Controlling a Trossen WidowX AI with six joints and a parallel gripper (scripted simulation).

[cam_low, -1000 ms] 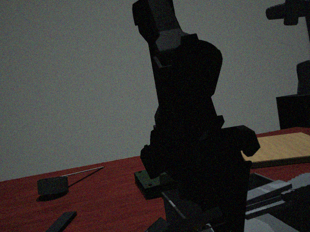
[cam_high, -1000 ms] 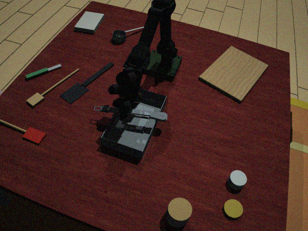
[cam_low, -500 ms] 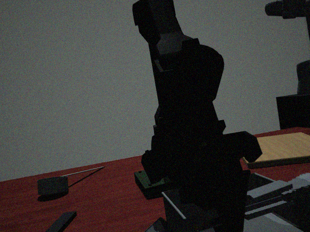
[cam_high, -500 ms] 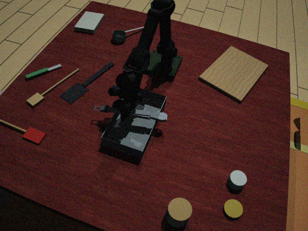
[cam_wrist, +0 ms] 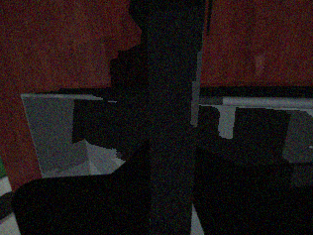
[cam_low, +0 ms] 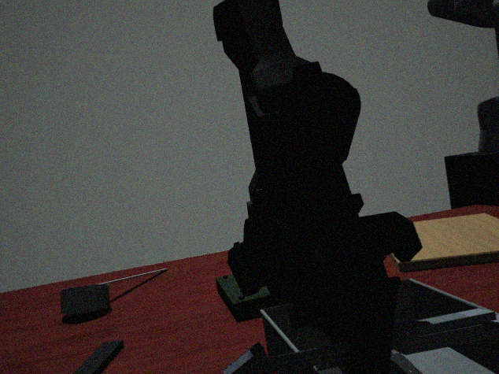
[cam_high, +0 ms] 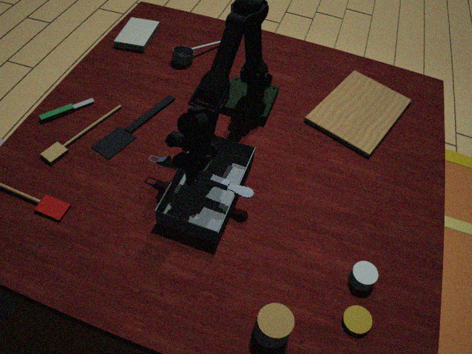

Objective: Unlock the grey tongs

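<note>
The grey tongs (cam_high: 243, 190) (cam_wrist: 173, 92) lie across the roasting tin (cam_high: 189, 233) (cam_low: 279, 327) (cam_wrist: 52, 132), with the pale scalloped tips past its right wall and the end with a small loop past its left wall in the top view. My gripper (cam_high: 191, 176) (cam_wrist: 163, 144) points down over the tin and is shut on the tongs, one dark finger on each side in the wrist view. The tongs run nearly level; the dark arm hides their middle. Whether they touch the rim cannot be told. The wooden board (cam_high: 358, 113) (cam_low: 453, 240) lies flat at the back right.
A black spatula (cam_high: 114, 142), a wooden brush-like tool (cam_high: 54, 153), a green-handled tool (cam_high: 56, 112) and a red spatula (cam_high: 53, 207) lie left of the tin. A small pan (cam_high: 182, 57) (cam_low: 85, 299) and a white box (cam_high: 137, 33) are behind. Several round containers stand at the front right.
</note>
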